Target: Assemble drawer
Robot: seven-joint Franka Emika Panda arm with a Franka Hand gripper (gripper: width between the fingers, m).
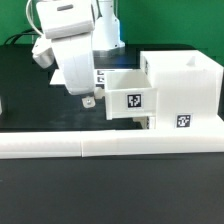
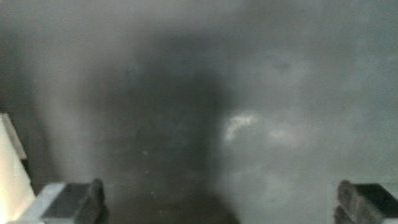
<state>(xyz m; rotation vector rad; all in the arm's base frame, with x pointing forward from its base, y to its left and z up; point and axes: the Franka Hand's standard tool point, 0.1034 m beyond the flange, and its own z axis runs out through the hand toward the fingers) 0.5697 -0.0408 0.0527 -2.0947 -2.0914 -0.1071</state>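
Exterior view. Mid-assembly by the look of it: housing (image 1: 182, 90) standing on the dark table (image 1: 30, 90) at the exterior view's right, with one tray (image 1: 130, 92) already partly slid into its open face and jutting out toward nine o'clock, tag on its front panel. Below that tray, what may be a second front panel with a tag (image 1: 151, 122), too small to call for certain. Gripper (image 1: 87, 100) hanging just beside the jutting tray, at about nine o'clock of it, fingertips low near the table; no clear touch between fingers and tray. Judging from this, step in hand is seating the tray: next move likely calls for lining up with the tray front and pressing it squarely toward three o'clock, straight along the slot to avoid jamming. Long white border bar (image 1: 110, 146) lying across the foreground at six o'clock of everything, well clear of the arm.

Wrist view. Blurred grey table surface only, two dark fingertips (image 2: 68, 202) at the corners, set wide apart with nothing between them: spread and empty. White edge (image 2: 15, 165) at one side, probably the tray or housing, hard to say which. No tray between the fingers.
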